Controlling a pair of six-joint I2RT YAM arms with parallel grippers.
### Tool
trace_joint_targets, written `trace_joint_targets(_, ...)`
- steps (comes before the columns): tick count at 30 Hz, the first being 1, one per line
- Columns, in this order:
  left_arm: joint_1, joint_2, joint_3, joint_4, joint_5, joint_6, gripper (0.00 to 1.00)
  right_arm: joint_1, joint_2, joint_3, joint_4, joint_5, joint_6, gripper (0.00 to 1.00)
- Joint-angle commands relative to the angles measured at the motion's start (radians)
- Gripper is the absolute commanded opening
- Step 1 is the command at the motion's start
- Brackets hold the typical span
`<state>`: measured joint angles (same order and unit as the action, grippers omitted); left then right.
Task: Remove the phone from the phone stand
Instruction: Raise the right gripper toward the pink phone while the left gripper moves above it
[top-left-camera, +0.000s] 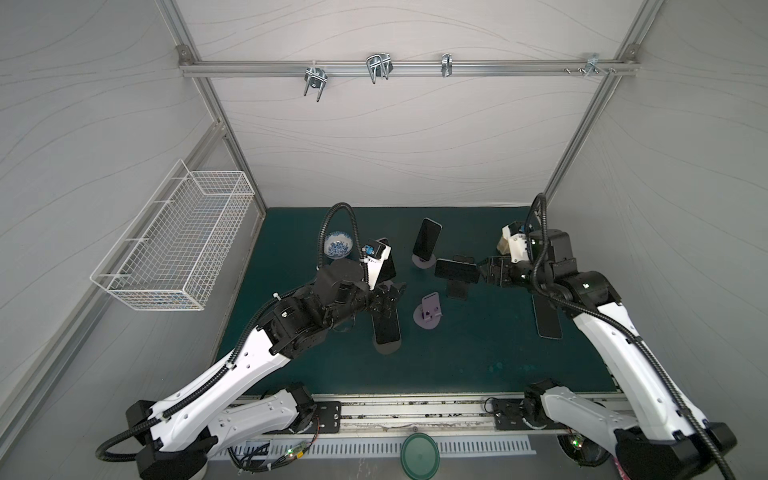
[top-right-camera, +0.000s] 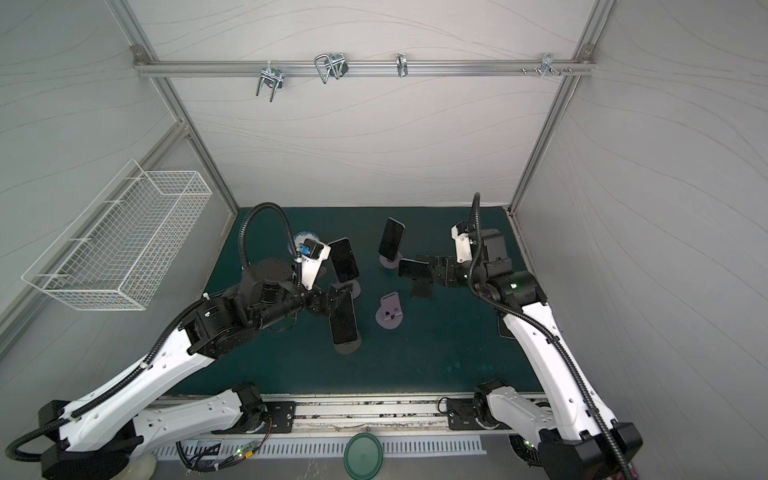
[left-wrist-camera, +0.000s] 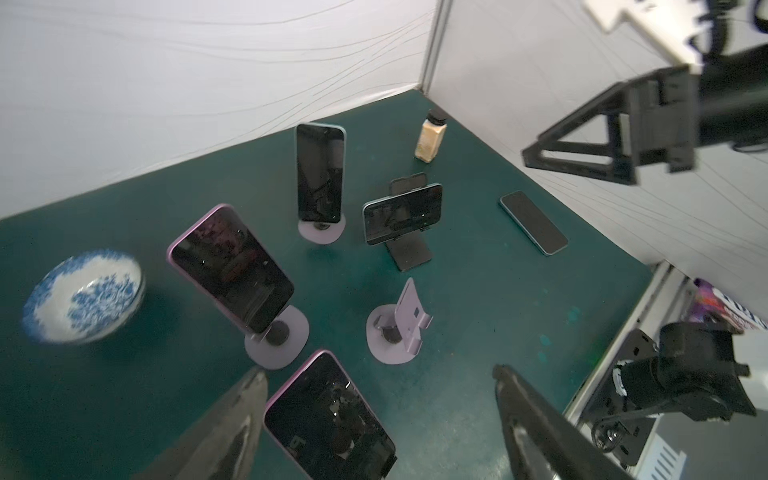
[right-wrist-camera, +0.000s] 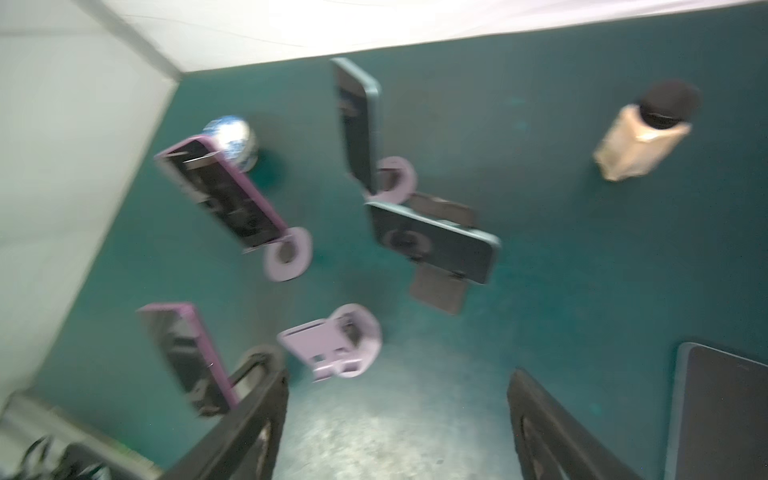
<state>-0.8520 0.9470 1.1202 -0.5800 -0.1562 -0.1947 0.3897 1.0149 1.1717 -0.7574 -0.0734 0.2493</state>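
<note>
Several dark phones rest on stands on the green mat. The nearest, a purple-cased phone (left-wrist-camera: 328, 419) (top-left-camera: 386, 328), leans on a grey stand (top-left-camera: 388, 348). My left gripper (left-wrist-camera: 380, 374) (top-left-camera: 390, 296) is open around its top end: one finger lies beside the phone's edge, the other well clear. My right gripper (right-wrist-camera: 399, 374) (top-left-camera: 484, 269) is open with only mat between its fingers, by the right end of a landscape phone (top-left-camera: 455, 270) on a black stand (top-left-camera: 457, 289). The right wrist view is blurred.
Two more phones stand on purple stands, one at the back (top-left-camera: 426, 243) and another (left-wrist-camera: 232, 268) beside a blue-patterned bowl (top-left-camera: 338, 246). An empty purple stand (top-left-camera: 428, 311) sits mid-mat. One phone lies flat (top-left-camera: 548, 320) under the right arm. A spice bottle (left-wrist-camera: 430, 137) stands at the back right.
</note>
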Motion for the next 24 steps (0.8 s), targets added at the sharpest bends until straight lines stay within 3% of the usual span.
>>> trace_joint_targets(1, -0.003, -0.041, 0.019, -0.099, -0.122, -0.12, 0.87, 0.134, -0.042, 0.0, 0.049, 0.072, 0.075, 0.84)
trace_joint_targets(6, -0.003, -0.074, 0.021, -0.162, -0.212, -0.174, 0.87, 0.365, -0.004, 0.017, 0.044, 0.176, 0.079, 0.83)
trace_joint_targets(13, -0.003, -0.084, 0.038, -0.24, -0.238, -0.219, 0.88, 0.537, 0.039, 0.035, 0.138, 0.136, 0.058, 0.86)
trace_joint_targets(24, -0.003, -0.113, -0.007, -0.294, -0.242, -0.242, 0.89, 0.676, 0.069, 0.051, 0.167, 0.147, 0.075, 0.87)
